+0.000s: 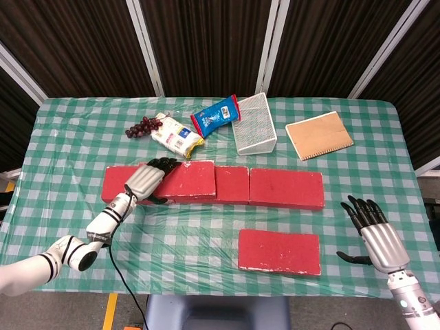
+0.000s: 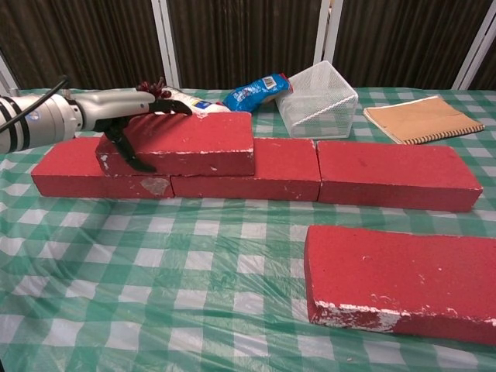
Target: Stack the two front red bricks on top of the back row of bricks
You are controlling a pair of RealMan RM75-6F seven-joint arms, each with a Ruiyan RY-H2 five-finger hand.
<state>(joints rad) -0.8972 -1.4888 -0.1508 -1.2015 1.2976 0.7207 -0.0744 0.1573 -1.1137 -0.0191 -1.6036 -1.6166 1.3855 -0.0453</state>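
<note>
One red brick (image 1: 187, 180) (image 2: 186, 143) lies on top of the back row (image 1: 286, 188) (image 2: 395, 174), over its left and middle bricks. My left hand (image 1: 147, 177) (image 2: 124, 108) grips this upper brick's left end, fingers over the top and thumb down its front face. The other front red brick (image 1: 279, 251) (image 2: 403, 279) lies flat on the table, near the front edge, right of centre. My right hand (image 1: 375, 230) hovers open at the front right, to the right of that brick and apart from it; the chest view does not show it.
Behind the row lie a bunch of grapes (image 1: 143, 126), a white packet (image 1: 177, 135), a blue packet (image 1: 216, 115), a tipped wire basket (image 1: 254, 124) (image 2: 318, 99) and a brown notebook (image 1: 319, 135) (image 2: 422, 118). The checked cloth (image 1: 192, 234) covers the table.
</note>
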